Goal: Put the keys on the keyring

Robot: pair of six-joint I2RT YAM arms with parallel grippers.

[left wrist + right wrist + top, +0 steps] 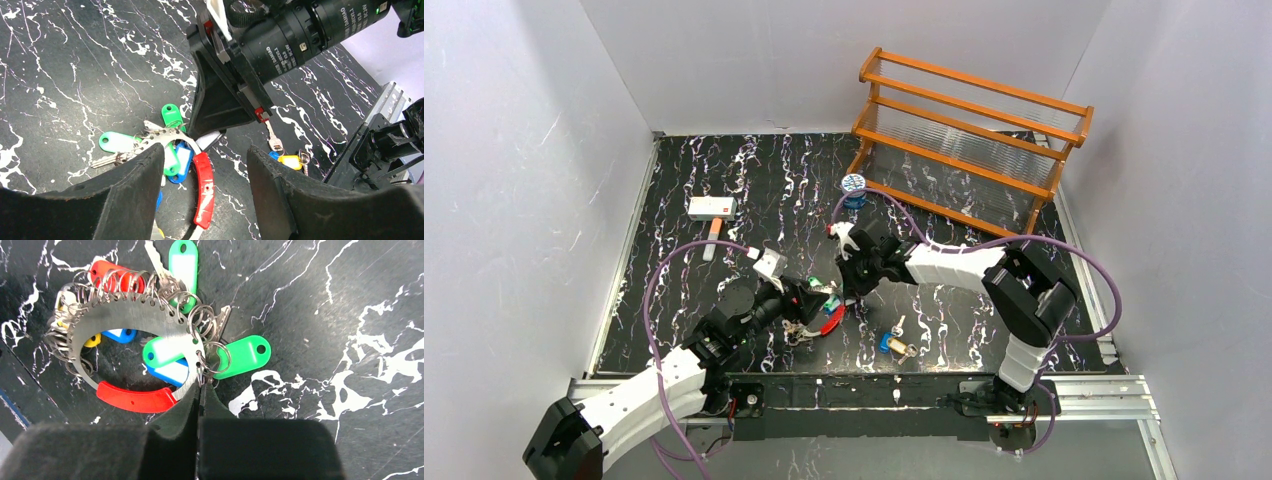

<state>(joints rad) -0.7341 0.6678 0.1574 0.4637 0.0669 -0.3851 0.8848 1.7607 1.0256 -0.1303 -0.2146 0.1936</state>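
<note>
1. Where the bench (754, 170) runs nearest the arm bases, two loose keys (894, 343) with a blue and a yellow tag lie well apart from the keyring, to its right.
2. Just beyond, the left tool (205, 152) has its jaws partly open and holds nothing. It hovers above the keyring, clear of its red grip (203, 190).
3. The keyring (135, 315), a flat silvery band punched with holes, lies on the bench between both tools. It carries many small split rings and keys with green, blue, red and yellow tags.
4. The right tool (200, 392) is closed, its tips pinched on the band's bare end beside a green tag (245, 355).
5. White lettering on the right arm's black barrel (300, 35) is upside down and I cannot read it.
6. Farther back are a white box (711, 207) with an unreadable red label, a blue-and-white tin (854, 184) and an orange wooden rack (969, 130).
</note>
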